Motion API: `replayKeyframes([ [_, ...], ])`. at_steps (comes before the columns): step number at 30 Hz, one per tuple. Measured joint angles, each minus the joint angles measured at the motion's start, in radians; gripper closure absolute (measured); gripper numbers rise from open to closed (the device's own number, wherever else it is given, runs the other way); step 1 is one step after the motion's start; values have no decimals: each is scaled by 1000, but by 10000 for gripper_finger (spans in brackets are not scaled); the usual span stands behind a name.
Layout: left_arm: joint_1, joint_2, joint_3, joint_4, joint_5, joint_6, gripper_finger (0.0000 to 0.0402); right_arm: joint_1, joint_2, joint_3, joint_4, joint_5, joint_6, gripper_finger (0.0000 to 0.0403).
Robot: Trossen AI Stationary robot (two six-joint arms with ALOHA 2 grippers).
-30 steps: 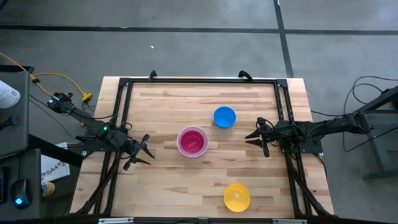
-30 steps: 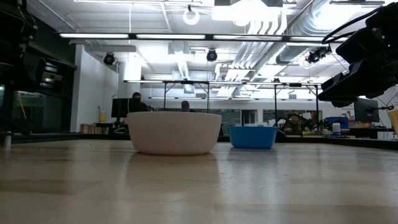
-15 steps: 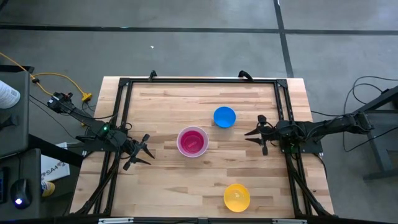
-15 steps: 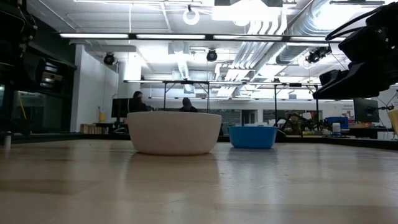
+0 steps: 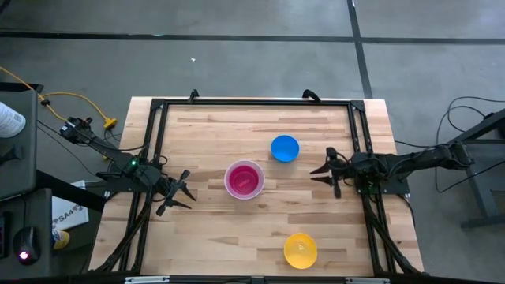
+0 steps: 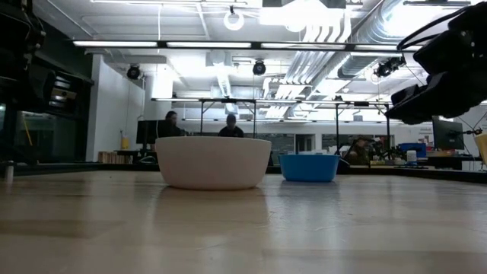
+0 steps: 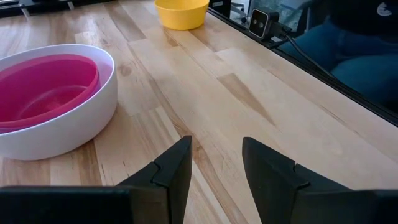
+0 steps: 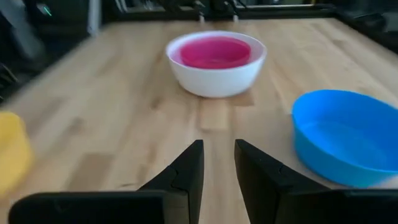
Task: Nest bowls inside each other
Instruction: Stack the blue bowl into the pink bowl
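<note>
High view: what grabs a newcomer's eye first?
Three bright spots on the wooden table: the white bowl at the centre with a red-pink bowl nested inside, the blue bowl just beyond it toward the right arm, and the yellow bowl alone near the front edge. The left gripper and right gripper flank the white bowl, both open and empty, touching nothing.

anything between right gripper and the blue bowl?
Nothing. In the high view only bare table separates the right gripper from the blue bowl.
</note>
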State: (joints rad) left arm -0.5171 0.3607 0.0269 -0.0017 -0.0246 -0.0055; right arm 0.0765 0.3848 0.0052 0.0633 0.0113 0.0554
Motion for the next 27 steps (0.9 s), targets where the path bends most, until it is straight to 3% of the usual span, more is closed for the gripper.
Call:
replayKeyframes([
  [6, 0, 0, 0, 0, 0, 0, 261, 0, 0, 0, 62, -73, 137, 319],
  [14, 0, 0, 0, 0, 0, 0, 261, 0, 0, 0, 164, -5, 283, 319],
  [20, 0, 0, 0, 0, -1, 0, 261, -1, 55, 25, 160, 16, 282, 319],
  [27, 0, 0, 0, 0, -3, 0, 261, -1, 218, 179, 204, 66, 183, 319],
])
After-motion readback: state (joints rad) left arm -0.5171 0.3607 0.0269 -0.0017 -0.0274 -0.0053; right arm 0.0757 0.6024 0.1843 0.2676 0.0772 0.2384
